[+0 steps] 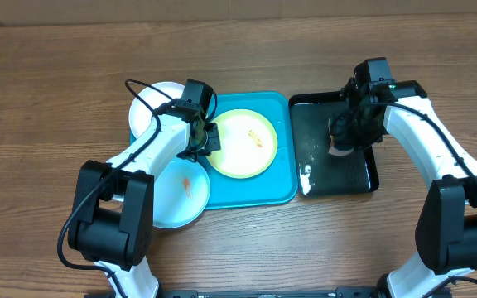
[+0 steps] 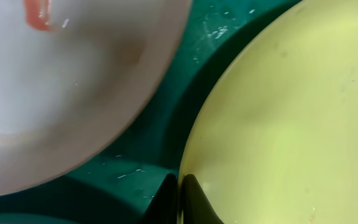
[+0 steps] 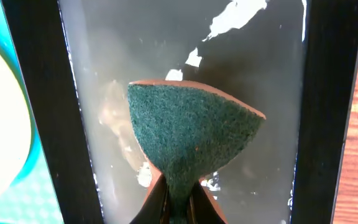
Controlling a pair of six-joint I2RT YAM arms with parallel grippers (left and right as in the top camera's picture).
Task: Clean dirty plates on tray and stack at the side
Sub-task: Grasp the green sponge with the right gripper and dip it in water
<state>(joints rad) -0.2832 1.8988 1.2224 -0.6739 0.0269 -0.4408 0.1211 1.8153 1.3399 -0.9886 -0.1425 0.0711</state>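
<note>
— While we're on the overhead view, where do the plates sit against the tray (image 1: 281,189)?
— Yellow plate (image 1: 243,142) lies on the tray, in its right half. White plate (image 1: 150,106) is at the tray's far left corner. Another white plate (image 1: 179,197) is at its near left corner, overhanging the rim toward the bench (image 1: 48,83).
— And the claws?
— Left claw (image 1: 208,139) is at the yellow plate's left rim. Right claw (image 1: 344,132) hangs over the black tray (image 1: 364,178), which sits just right of the tray.
— Left wrist view?
— Its fingers (image 2: 194,202) are pinched on the yellow plate's rim, one on each side of the edge. Across a strip of tray lies a pale plate with an orange smear (image 2: 37,15); which plate it is, I cannot tell.
— Right wrist?
— That claw is clamped on a sponge (image 3: 191,143), green face showing, above the soapy black tray. The tray's rim and the yellow plate show at the left edge.
— What does the next move turn on?
— I'd judge it's direction: the yellow plate lies left of the sponge, across both trays' rims. The plate is round, so no axis matters. The left arm has the plate, so the right arm would have to bring the sponge over.
</note>
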